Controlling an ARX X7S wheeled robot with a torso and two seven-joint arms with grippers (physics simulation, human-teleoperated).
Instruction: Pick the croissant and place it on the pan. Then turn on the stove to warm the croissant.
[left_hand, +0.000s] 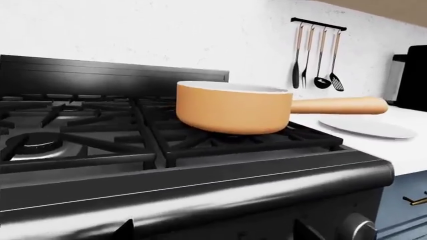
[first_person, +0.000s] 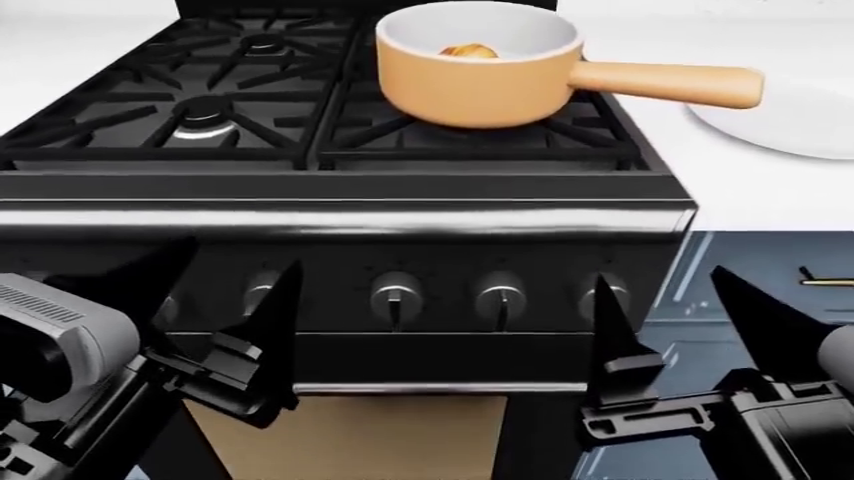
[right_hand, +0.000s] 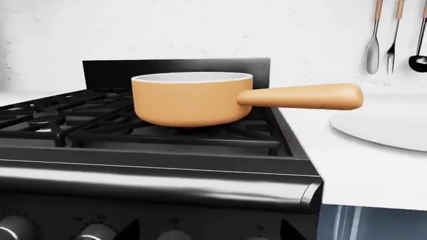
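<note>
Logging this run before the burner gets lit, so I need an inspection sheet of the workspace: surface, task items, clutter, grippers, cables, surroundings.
Surface: black gas stove with iron grates; white counter beside it.
Job's things: small golden-brown croissant lies inside the orange saucepan with white interior, which sits on a right-hand burner, handle pointing toward the counter. No flame seen. Row of silver-black knobs on the stove front.
Clutter: flat round white plate on the counter, bare.
Grippers: left gripper and right gripper both open, holding nothing, low in front of the knobs.
Cables: nothing seen.
Surroundings: white wall, rail of hanging utensils, blue cabinet.
</note>
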